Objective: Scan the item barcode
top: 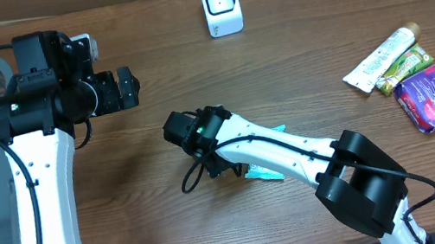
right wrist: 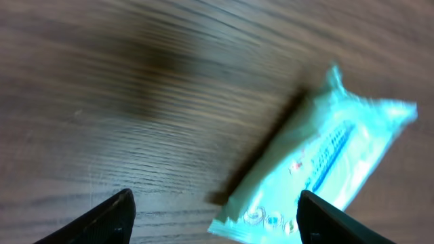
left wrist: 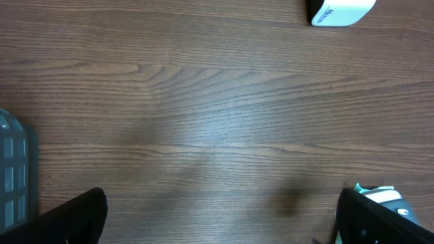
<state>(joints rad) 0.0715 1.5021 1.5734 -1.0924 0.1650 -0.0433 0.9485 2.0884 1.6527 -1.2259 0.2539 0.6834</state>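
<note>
Teal packet (right wrist: 325, 163) lies flat on the table (right wrist: 102, 102), loose below the right gripper (right wrist: 217, 217), whose jaws are spread and gripping nothing. Left gripper (left wrist: 224, 220) gapes empty too. Blurry, but it's probably soft, light, slippery film, so pinch a sealed end.

**Counter** (right wrist: 102, 102): brown wood grain, motion-blurred, with a soft dark shadow patch toward the upper left.

**Teal packet** (right wrist: 319, 163): one glossy plastic wrapper lying on the counter on a diagonal. Its crimped end points up and to the right. Its lower end sits between the fingertips, nearer the right-hand one. A dark shadow runs along its left side. The print is too blurred to read.

**Right claw** (right wrist: 213, 220): two dark fingertips (right wrist: 115, 213), set wide apart and gripping nothing. Whether the nearer one touches the packet cannot be told.
</note>
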